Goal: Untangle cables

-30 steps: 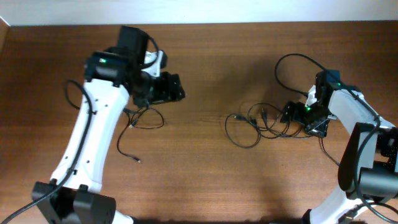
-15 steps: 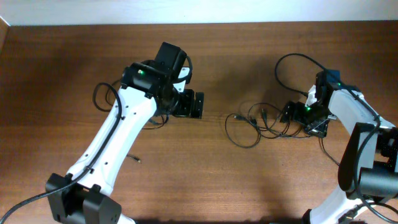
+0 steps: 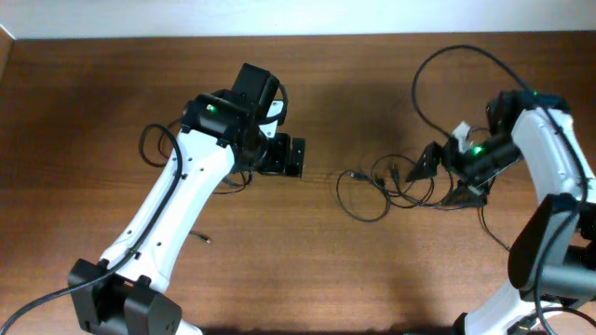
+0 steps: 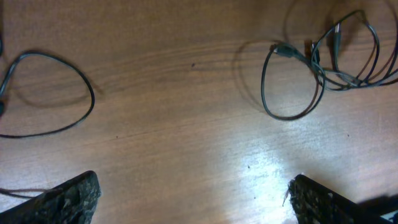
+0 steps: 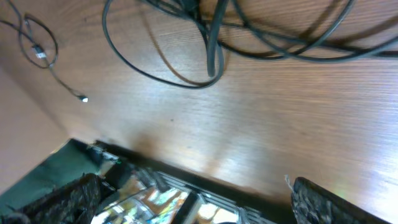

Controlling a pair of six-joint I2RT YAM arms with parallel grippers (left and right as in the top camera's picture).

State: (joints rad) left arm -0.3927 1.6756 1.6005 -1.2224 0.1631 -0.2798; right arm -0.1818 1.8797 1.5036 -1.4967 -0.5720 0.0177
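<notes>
A tangle of thin black cables (image 3: 386, 183) lies right of the table's middle, with one round loop (image 3: 361, 198) at its left end. It also shows in the left wrist view (image 4: 323, 62) and in the right wrist view (image 5: 211, 43). A second thin cable (image 3: 223, 181) lies partly under the left arm, its plug end (image 3: 203, 239) nearer the front; its loop shows in the left wrist view (image 4: 46, 93). My left gripper (image 3: 291, 156) (image 4: 193, 196) is open and empty, left of the tangle. My right gripper (image 3: 426, 164) (image 5: 193, 199) is open and empty, tilted above the tangle's right side.
A thick black arm cable (image 3: 438, 74) arcs over the table behind the right arm. The far cable and its plug (image 5: 83, 98) show small in the right wrist view. The left arm's white link (image 3: 168, 214) crosses the table's left half.
My left arm swung right toward the tangle a second ago, then held still. My right arm has just risen and drawn back to the right, tilting its gripper.
</notes>
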